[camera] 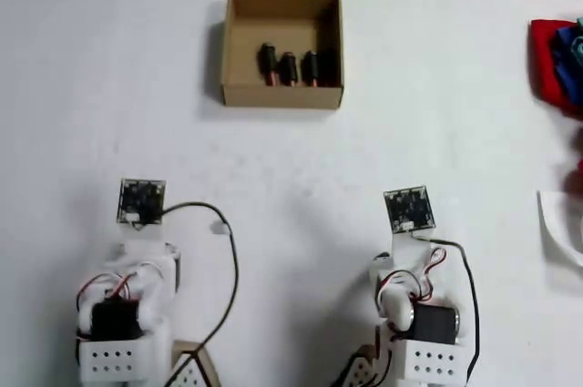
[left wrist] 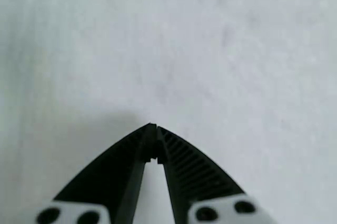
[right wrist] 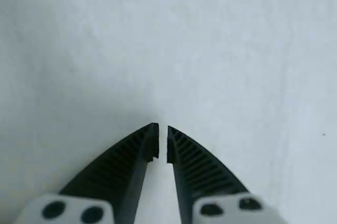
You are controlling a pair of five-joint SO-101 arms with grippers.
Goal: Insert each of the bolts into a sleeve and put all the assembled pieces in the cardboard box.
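Three assembled pieces, dark and cylindrical, lie side by side in the cardboard box, near the middle of its floor. Each has its long axis running from the box's near wall toward its far wall, so the three are roughly parallel. A reddish tint marks the ends that point to the near wall. A darker patch against one side wall of the box cannot be told from shadow. The box sits open-topped on the far middle part of the white table, well apart from both arms.

Left gripper: black ribbed fingers closed, tips touching, nothing between them, poised over bare table surface.

Right gripper: fingers all but closed, with only a thin slit between the tips, holding nothing, likewise over bare table.

From above, two arms stand at the near edge of the table, one on each side, both drawn back. One arm carries a small square circuit board at its front end, from which a black cable loops back to the near edge. The other arm carries a like board.

At one side edge of the table lie a red and blue cloth bundle and, nearer, a white sheet-like thing.
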